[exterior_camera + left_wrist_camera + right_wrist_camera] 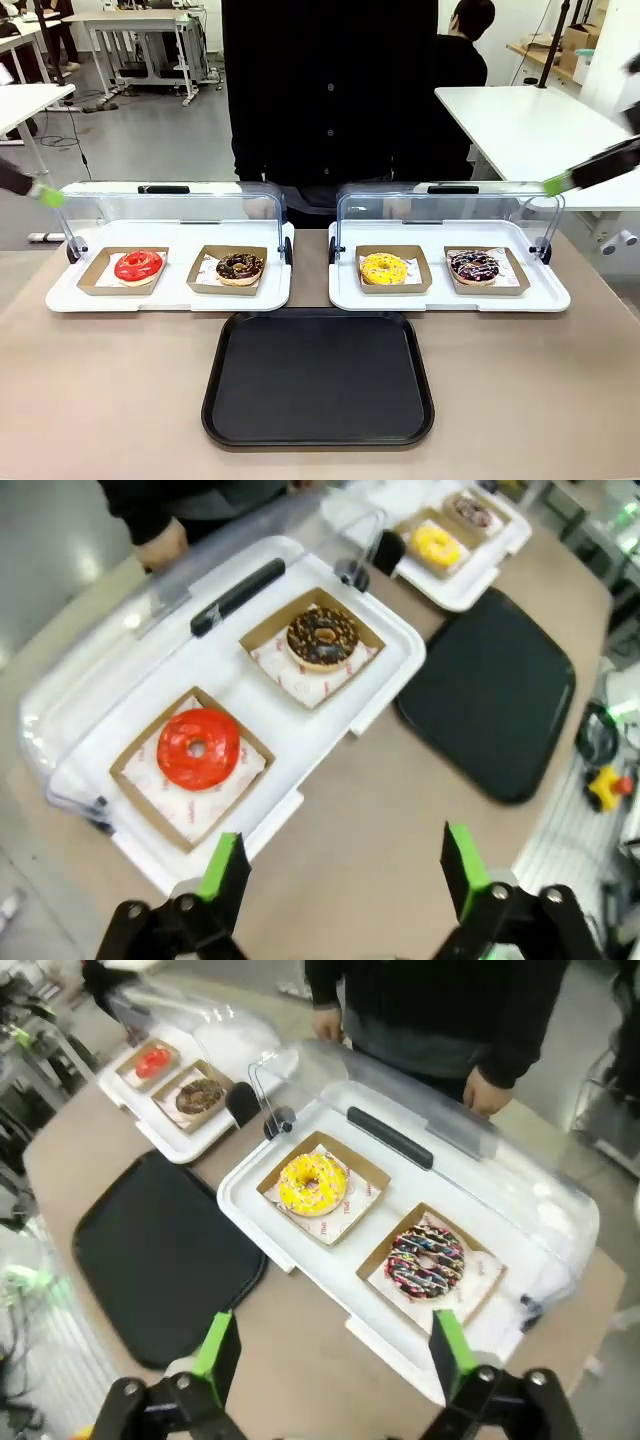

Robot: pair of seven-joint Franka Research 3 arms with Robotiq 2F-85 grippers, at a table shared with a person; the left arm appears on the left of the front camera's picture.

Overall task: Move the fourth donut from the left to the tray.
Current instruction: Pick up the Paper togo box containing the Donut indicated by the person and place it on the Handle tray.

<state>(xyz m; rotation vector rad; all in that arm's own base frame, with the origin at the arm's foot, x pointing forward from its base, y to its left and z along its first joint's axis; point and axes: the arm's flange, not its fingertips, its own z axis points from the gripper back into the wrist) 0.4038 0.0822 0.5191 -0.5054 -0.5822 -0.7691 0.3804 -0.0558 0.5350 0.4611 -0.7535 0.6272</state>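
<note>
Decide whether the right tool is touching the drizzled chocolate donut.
Apart. The front view shows the right tool up beside the clear lid, well above the drizzled chocolate donut.

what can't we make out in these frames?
- Front view: left end effector and right end effector cut by side edges; finger gap unreadable there.
- Front view: person's hands hazy behind clear lids.
- Left wrist view: fourth donut far, blurred; drizzle unclear.
- Print on paper: too small everywhere.

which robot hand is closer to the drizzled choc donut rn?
Right. The right hand hangs open above the fourth donut, near the right end of its display tray. The left hand hangs open at the far left, beyond the red donut.
</note>
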